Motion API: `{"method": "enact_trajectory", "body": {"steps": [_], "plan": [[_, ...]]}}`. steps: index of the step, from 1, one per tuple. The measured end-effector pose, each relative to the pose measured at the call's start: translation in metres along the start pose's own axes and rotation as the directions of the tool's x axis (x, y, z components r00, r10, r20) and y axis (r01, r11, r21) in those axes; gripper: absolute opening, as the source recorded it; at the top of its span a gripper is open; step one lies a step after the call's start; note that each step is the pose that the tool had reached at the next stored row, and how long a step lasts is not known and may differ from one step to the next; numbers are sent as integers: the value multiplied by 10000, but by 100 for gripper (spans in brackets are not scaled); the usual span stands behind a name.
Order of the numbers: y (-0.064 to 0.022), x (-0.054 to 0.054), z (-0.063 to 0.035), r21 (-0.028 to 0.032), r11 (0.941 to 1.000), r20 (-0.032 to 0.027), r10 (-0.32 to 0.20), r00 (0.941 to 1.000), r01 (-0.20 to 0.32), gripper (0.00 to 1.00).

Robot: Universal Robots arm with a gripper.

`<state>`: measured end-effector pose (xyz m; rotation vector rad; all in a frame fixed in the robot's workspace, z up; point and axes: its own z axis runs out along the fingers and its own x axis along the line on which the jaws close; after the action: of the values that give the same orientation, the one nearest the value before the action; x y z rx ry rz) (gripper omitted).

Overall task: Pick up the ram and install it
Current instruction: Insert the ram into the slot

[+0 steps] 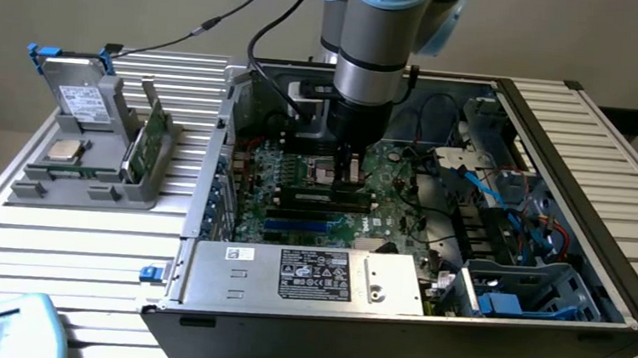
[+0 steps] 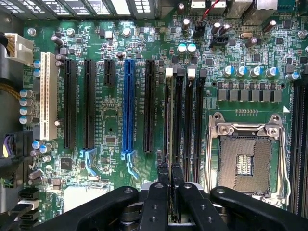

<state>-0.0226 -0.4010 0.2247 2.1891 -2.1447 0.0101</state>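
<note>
Jaws of the gripper [image 2: 170,171] are clamped on the ram [image 2: 169,125], gripping its flat faces. It is held edge-down, parallel with the memory slots [image 2: 197,125] on the motherboard [image 2: 115,130], likely so it can seat.

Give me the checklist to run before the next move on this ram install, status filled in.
1. End effector shut on the ram: ok.
2. Ram parallel with the memory slots: ok.
3. Ram fully seated: cannot tell.
4. Slot latches open: cannot tell.
5. Processor socket clear of the end effector: ok.
</note>
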Motion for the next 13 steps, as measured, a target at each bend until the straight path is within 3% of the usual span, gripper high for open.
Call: {"method": "enact_trajectory", "body": {"steps": [8, 13], "plan": [[0, -2, -1, 19, 9992, -99, -404, 9991, 404, 13], [0, -5, 0, 20, 9991, -130, -422, 9990, 422, 13]]}}
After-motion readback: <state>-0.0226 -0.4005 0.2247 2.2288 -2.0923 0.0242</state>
